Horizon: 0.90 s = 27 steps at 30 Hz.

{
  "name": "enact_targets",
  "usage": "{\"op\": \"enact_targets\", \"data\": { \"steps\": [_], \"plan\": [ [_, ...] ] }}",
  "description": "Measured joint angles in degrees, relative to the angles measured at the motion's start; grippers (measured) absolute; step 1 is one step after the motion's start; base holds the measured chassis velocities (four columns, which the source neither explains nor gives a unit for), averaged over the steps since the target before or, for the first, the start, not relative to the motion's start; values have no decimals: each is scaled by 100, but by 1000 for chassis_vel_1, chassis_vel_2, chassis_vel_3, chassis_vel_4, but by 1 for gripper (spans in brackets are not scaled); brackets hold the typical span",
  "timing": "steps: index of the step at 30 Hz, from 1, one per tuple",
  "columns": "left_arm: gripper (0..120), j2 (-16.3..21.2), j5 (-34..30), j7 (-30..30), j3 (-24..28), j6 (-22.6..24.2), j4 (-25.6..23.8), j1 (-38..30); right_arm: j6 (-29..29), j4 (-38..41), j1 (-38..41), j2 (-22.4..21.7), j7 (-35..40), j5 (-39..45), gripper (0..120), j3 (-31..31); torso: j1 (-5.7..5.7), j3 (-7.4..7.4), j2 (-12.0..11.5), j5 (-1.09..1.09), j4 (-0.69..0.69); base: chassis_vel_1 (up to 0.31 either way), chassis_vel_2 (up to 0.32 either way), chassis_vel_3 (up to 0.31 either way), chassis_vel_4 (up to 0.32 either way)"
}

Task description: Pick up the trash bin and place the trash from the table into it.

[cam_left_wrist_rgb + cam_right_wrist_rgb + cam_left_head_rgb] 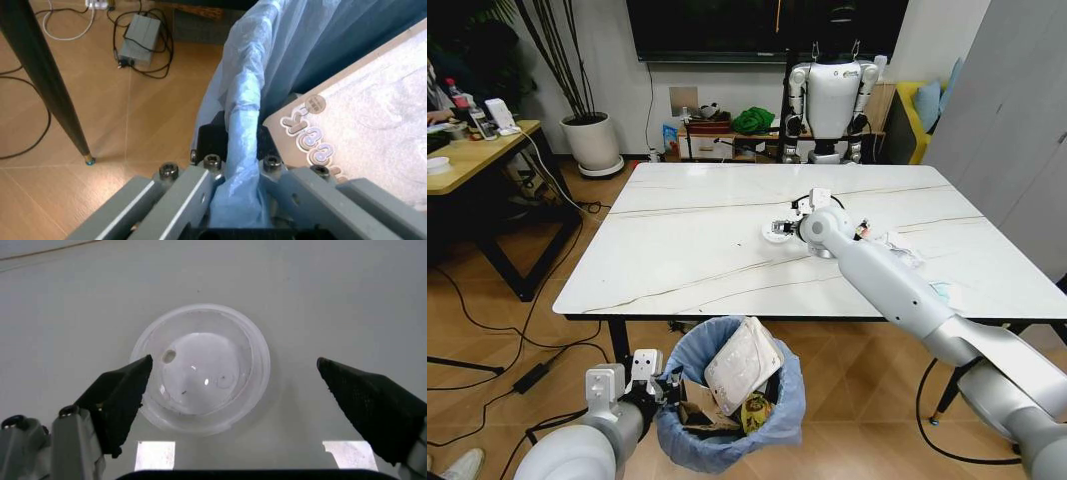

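Holding the trash bin (730, 400) at lower centre by its rim, left gripper (235, 200) clamped on the bag edge, already part-filled. Hovering over a clear lid (203, 367) mid-table (677, 250), right gripper (247, 390) spread wide; litter (897, 245) remaining at right.

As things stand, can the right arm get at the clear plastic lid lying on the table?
Probably yes. The right gripper hangs open directly over the clear domed lid, one finger on either side, and nothing else lies between them on the table.
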Motion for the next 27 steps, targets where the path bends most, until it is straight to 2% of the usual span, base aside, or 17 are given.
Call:
{"op": "enact_targets", "data": {
  "steps": [3, 5, 8, 9, 10, 12, 18, 21, 22, 24, 27],
  "plan": [
    [0, -8, 1, 5, -2, 0, 0, -1, 2, -112, 8, 38, -4, -58, 89, 0, 0, 0, 0, 0, -1, 0, 0, 0, 0],
    [0, -16, 0, 15, -1, 0, 2, -12, 6, -169, -2, 32, -13, -121, 80, 0, 0, 0, 0, 0, -3, 0, 0, 0, 0],
    [0, -17, 1, 24, 4, 0, 15, -29, 10, -179, -29, 9, -18, -152, 75, 1, 0, 0, 0, 0, -3, 0, 0, 0, 0],
    [0, -18, 1, 29, 8, 0, 28, -43, 12, -180, -42, -3, -19, -160, 70, 4, 0, 0, 0, 0, -4, 0, 0, 0, 0],
    [0, -18, 1, 29, 8, 0, 28, -43, 12, -180, -42, -3, -19, -160, 70, 4, 0, 0, 0, 0, -4, 0, 0, 0, 0],
    [0, -15, 1, 40, 10, 0, 40, -58, 16, -196, -59, -4, -24, -172, 62, 8, 0, 0, 0, 0, -3, 0, 0, 0, 0],
    [0, -8, 1, 59, -13, 0, 50, -63, 22, -221, -73, 34, -42, -217, 55, 3, 0, 0, 0, 0, -3, 0, 0, 0, 0],
    [0, -21, 0, 67, -15, 0, 54, -67, 26, -227, -74, 73, -42, -235, 41, -21, 0, 0, 0, 0, -2, 0, 0, 0, 0],
    [0, -21, 0, 67, -15, 0, 54, -67, 26, -227, -74, 73, -42, -235, 41, -21, 0, 0, 0, 0, -2, 0, 0, 0, 0],
    [0, -33, 0, 69, -16, 0, 56, -67, 30, -230, -84, 78, -38, -254, 31, -31, 0, 0, 0, 0, -2, 0, 0, 0, 0],
    [0, -38, 0, 70, -16, 0, 56, -66, 33, -229, -94, 72, -36, -274, 24, -36, -1, -1, 1, -1, -2, 0, 0, 0, 0]
  ]
}}
